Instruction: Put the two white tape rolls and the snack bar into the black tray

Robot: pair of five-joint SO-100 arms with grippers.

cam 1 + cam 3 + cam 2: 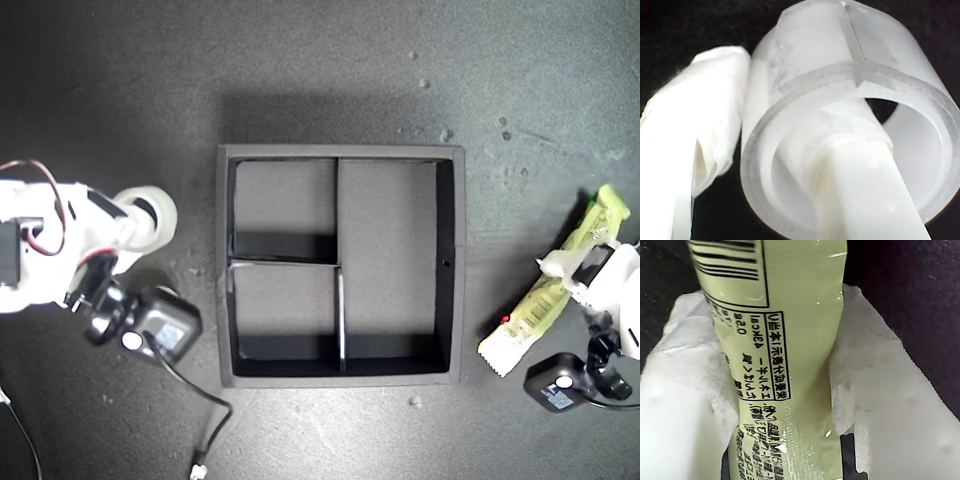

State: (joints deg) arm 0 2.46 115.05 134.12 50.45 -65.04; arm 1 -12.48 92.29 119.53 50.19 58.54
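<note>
The black tray [340,152] sits mid-table with all three compartments bare. At the exterior view's right, the snack bar [535,318] lies slanted outside the tray, and my first gripper [572,268] is shut on its middle. Up close, the pale green wrapper [785,365] is squeezed between the padded fingers [880,385]. At the exterior view's left, one white tape roll [152,212] stands apart from the tray. My second gripper [132,228] is shut on the roll's wall [850,75], one finger [855,165] in the hole and the other outside. No other roll shows.
Black camera modules hang off both arms [165,325] [560,380]. A black cable [205,405] trails toward the front edge at the exterior view's left. Small pale specks [445,133] dot the dark mat behind the tray.
</note>
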